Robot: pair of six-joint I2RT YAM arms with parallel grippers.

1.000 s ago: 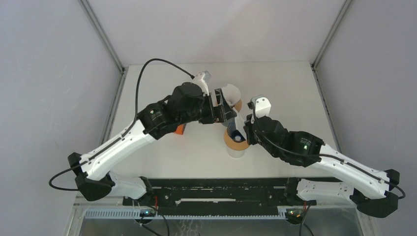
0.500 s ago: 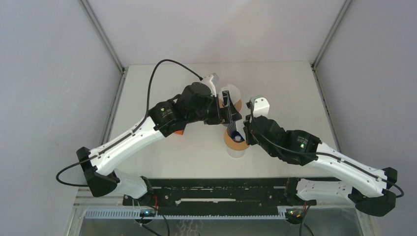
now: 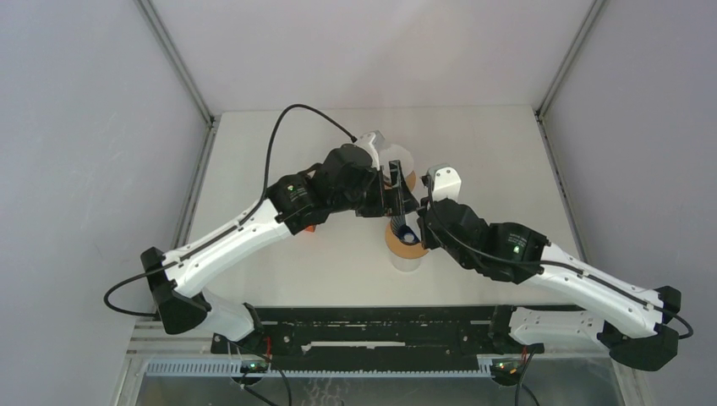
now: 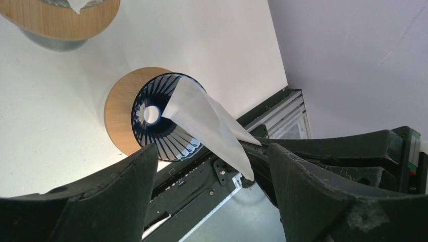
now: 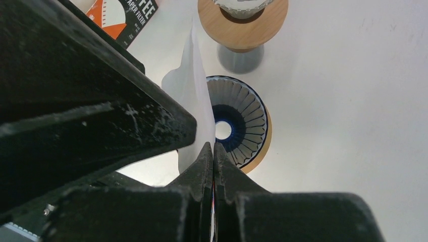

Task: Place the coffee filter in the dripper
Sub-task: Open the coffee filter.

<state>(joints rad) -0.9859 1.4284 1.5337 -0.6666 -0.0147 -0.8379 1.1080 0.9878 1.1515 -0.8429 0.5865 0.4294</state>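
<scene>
The dripper (image 4: 156, 123), blue-ribbed in a wooden ring, stands on a white cup (image 3: 406, 258) at mid-table. A white coffee filter (image 5: 194, 101) hangs edge-on above its rim, tilted, with my right gripper (image 5: 212, 147) shut on its lower edge. In the left wrist view the filter (image 4: 207, 123) slants from the dripper's rim toward the camera. My left gripper (image 4: 212, 151) stands open with its fingers either side of the filter's free end, not touching it. From above, the left gripper (image 3: 397, 190) sits just behind the dripper (image 3: 404, 239) and the right gripper (image 3: 420, 224) beside it.
A second dripper (image 3: 404, 165) with a wooden ring and white paper in it stands on a grey base just behind. An orange coffee filter box (image 5: 121, 15) lies to the left, partly under the left arm. The black rail (image 3: 380, 326) runs along the near edge.
My left arm has moved slightly right and down, keeping its open gripper by the filter over the dripper. The right gripper has kept its hold and barely moved.
</scene>
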